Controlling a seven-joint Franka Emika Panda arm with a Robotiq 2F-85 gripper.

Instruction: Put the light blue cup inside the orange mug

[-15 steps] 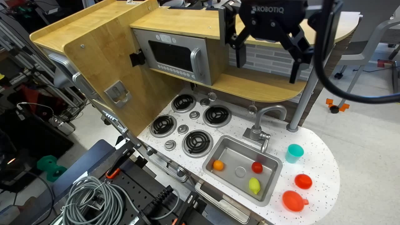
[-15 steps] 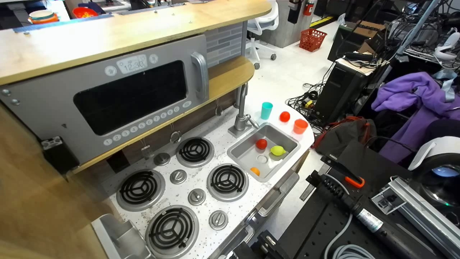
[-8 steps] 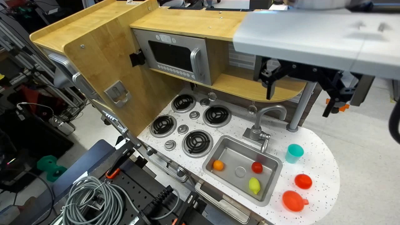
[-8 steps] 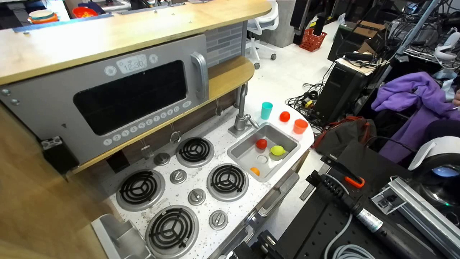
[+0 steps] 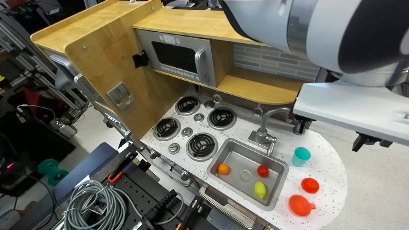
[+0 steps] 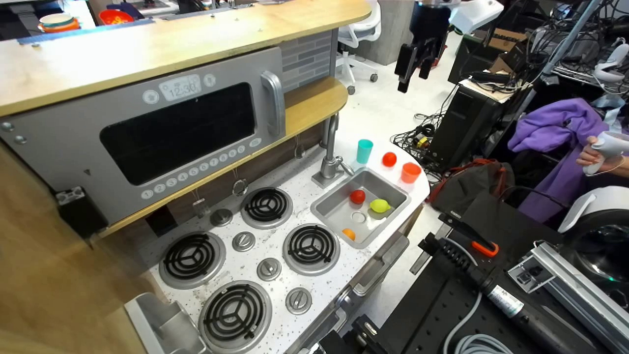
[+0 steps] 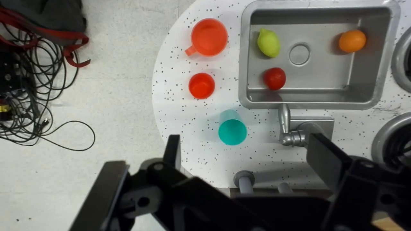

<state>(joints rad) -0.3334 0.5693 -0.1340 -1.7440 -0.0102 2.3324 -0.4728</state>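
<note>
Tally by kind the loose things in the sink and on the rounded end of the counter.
Open vessels on the counter: 3 (light blue cup, orange mug, small red vessel)
Fruit-shaped pieces in the sink: 3 (yellow lemon, round red piece, round orange piece)
Total: 6

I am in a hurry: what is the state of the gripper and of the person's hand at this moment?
Gripper: open, holding nothing.
Person's hand: holding a white device, at an exterior view's right edge.

Arm upper right in exterior view; end effector pointing down, fingers spread wide.
</note>
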